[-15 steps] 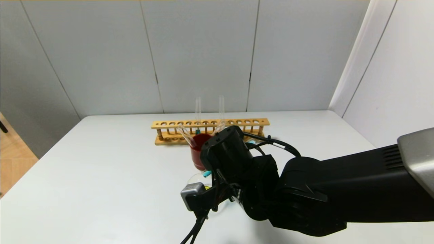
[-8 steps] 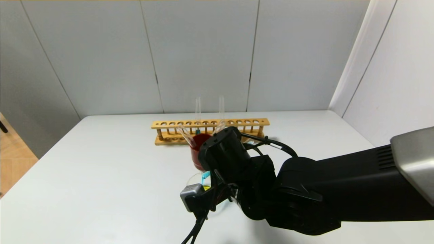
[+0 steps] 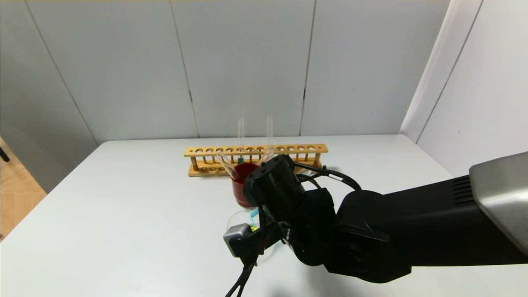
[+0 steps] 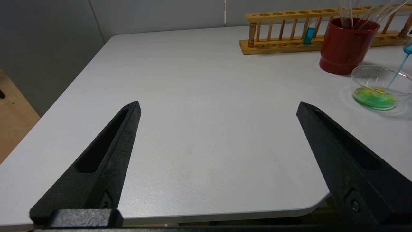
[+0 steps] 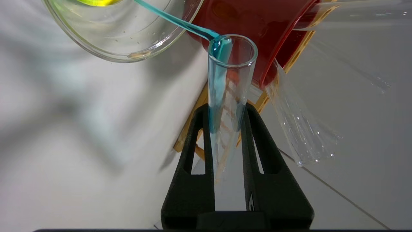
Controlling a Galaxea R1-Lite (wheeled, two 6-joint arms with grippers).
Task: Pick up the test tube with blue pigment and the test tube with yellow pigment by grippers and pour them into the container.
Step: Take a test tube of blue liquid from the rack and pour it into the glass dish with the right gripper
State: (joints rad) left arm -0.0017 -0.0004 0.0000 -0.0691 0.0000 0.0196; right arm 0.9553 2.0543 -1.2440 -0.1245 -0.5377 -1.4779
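My right gripper (image 5: 226, 109) is shut on the test tube with blue pigment (image 5: 225, 87), which is tipped mouth-down over the container (image 5: 128, 42). A thin teal stream (image 4: 397, 71) runs from the tube's mouth into that low glass dish (image 4: 363, 72), where yellow-green liquid (image 4: 375, 96) lies. In the head view the right arm hides most of the tube; only its teal mouth (image 3: 253, 213) shows above the dish (image 3: 236, 218). The test tube with yellow pigment is not in view. My left gripper (image 4: 219, 103) is open and holds nothing, low over the table's near left part.
A dark-red cup (image 3: 239, 192) holding empty glass tubes stands just behind the dish. Behind it a wooden rack (image 3: 255, 159) carries two upright tubes, one with blue liquid (image 4: 309, 33). Grey walls close in the table at the back and right.
My right wrist has shifted slightly to the right with the tube. Teal liquid that sat at the tube's mouth now streams down into the dish.
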